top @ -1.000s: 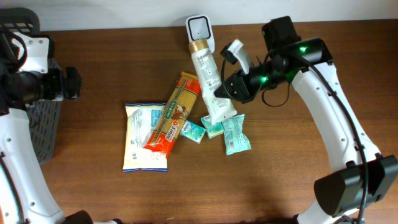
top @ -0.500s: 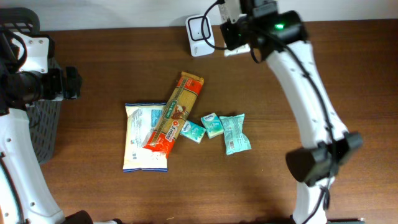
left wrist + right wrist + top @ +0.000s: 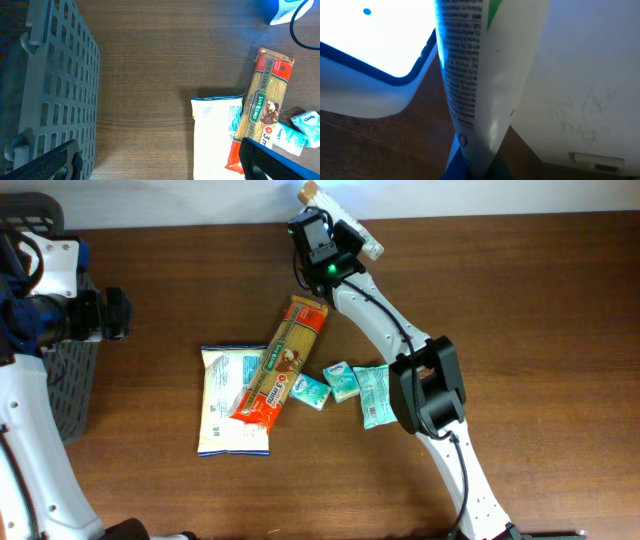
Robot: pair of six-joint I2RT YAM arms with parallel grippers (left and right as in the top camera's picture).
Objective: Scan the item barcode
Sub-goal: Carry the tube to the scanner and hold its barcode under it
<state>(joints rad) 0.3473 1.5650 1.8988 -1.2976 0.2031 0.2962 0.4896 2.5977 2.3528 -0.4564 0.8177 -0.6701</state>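
Observation:
A white tube (image 3: 475, 75) with printed text fills the middle of the right wrist view, and my right gripper (image 3: 475, 167) is shut on its flat end. The tube hangs right beside the scanner (image 3: 370, 50), whose face glows white with a blue rim. From overhead, the right gripper (image 3: 335, 235) reaches to the table's back edge with the tube (image 3: 365, 245) angled across it, and the arm hides most of the scanner. My left gripper (image 3: 160, 162) is open over bare wood at the far left, holding nothing. The scanner (image 3: 285, 11) also shows in the left wrist view.
A pasta pack (image 3: 285, 360), a white bag (image 3: 232, 400) and three small teal packets (image 3: 340, 382) lie mid-table. A grey slatted basket (image 3: 50, 75) stands at the left edge. A white wall (image 3: 590, 75) runs behind the scanner.
The right arm has carried the tube from mid-table back and left to the scanner. The left arm has not moved.

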